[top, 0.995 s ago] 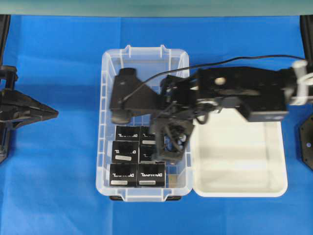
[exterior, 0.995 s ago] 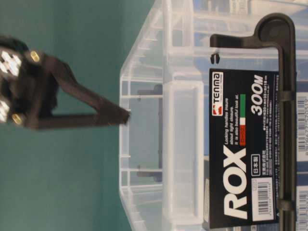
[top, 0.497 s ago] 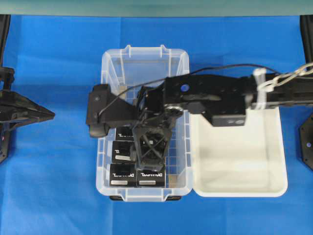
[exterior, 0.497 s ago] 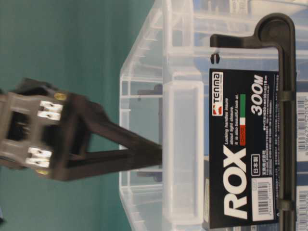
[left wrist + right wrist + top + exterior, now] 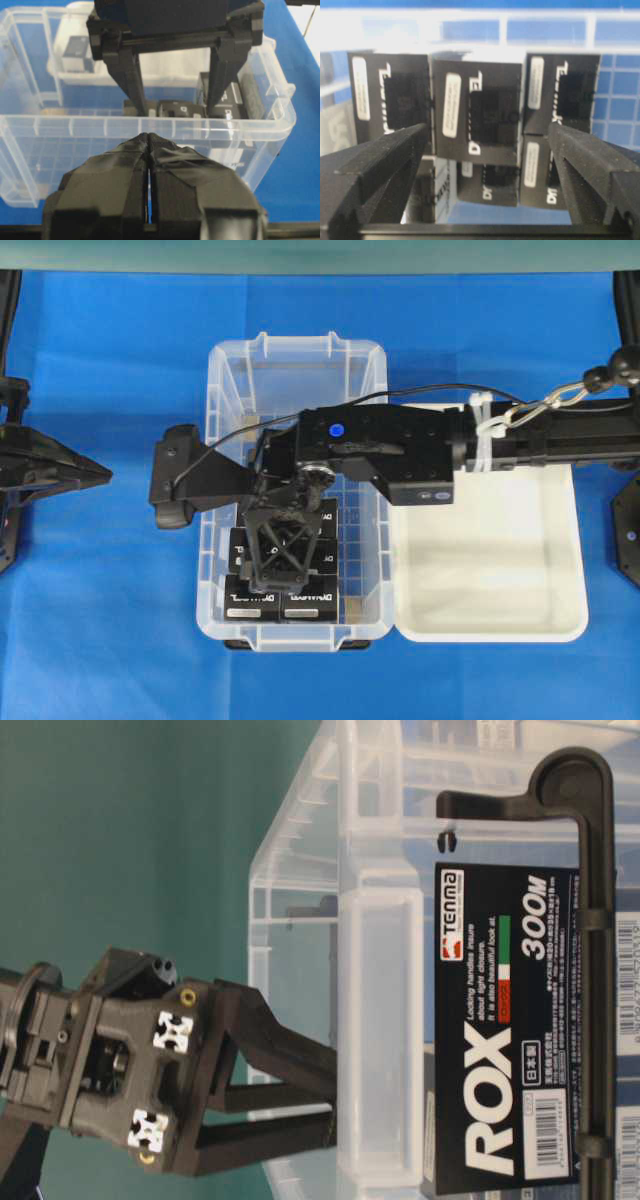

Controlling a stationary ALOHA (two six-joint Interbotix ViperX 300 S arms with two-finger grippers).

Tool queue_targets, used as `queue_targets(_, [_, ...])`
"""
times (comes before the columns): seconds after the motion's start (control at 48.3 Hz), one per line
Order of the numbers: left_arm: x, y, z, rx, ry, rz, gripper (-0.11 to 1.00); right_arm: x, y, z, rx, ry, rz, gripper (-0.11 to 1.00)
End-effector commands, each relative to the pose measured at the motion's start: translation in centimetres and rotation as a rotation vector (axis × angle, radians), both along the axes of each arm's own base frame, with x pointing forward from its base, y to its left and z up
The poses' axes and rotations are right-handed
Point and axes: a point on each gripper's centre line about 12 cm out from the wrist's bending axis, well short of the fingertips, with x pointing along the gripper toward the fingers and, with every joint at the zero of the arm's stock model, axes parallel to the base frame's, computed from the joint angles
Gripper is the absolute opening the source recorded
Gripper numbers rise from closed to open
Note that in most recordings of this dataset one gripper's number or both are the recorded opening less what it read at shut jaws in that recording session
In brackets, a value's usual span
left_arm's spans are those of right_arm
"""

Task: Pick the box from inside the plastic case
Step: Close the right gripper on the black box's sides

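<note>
A blue cloth-covered table (image 5: 110, 620) fills the overhead frame, with a clear rectangular plastic case (image 5: 222, 380) at centre and a shallow white tray (image 5: 490, 570) just to its right. Small black boxes with white lettering (image 5: 477, 112) cluster in the case's lower half. The right gripper (image 5: 482, 165) hangs over them, fingers spread wide, holding nothing. The left gripper (image 5: 148, 137), at the frame's left edge, is closed.

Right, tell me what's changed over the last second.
The right gripper swung left across the plastic case, came down over the boxes and opened its jaws wide; it holds nothing yet. The left gripper stayed shut beside the case. The boxes and the white tray did not move.
</note>
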Motion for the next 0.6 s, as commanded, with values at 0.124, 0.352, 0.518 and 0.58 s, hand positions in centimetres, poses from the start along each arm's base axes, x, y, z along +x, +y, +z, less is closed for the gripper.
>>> queue_targets(0.124, [0.2, 0.0, 1.1, 0.002, -0.026, 0.001, -0.03, 0.6, 0.5, -0.9, 0.011, 0.004, 0.007, 0.99])
queue_targets(0.352, [0.2, 0.0, 0.9, 0.002, -0.023, 0.001, -0.03, 1.0, 0.5, -1.8, 0.009, 0.003, 0.004, 0.99])
queue_targets(0.518, [0.2, 0.0, 0.9, 0.002, -0.023, 0.001, -0.03, 1.1, 0.1, -2.3, 0.006, 0.012, 0.0, 0.99])
queue_targets(0.58, [0.1, 0.0, 1.0, 0.001, -0.025, 0.0, -0.03, 1.1, 0.0, -2.3, 0.006, 0.012, -0.003, 0.99])
